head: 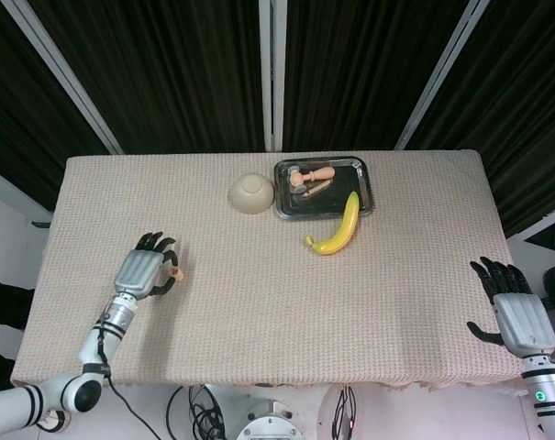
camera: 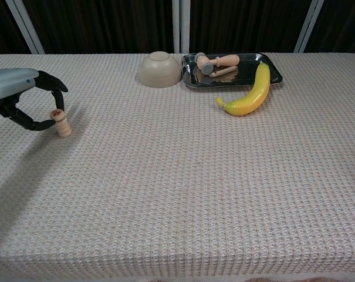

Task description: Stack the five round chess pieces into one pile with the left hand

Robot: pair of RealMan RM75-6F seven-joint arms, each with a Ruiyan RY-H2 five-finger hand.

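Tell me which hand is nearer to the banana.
Right. The left hand is far across the table on the banana's left; the right hand sits somewhat nearer, its fingers over the table's right edge.

A beige waffle-weave cloth covers the bench (camera: 183,194), carrying a yellow banana (camera: 247,94), a cream bowl (camera: 159,69), a shiny dark-bottomed steel tray (camera: 274,74) and pale tan chess pieces (camera: 62,123) with red marks on top — beside the silver-backed, black-fingered left hand (camera: 22,100) — against black curtains (head: 167,73).

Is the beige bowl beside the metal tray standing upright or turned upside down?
Upside down. The bowl shows its domed outside and small foot ring on top, rim on the table.
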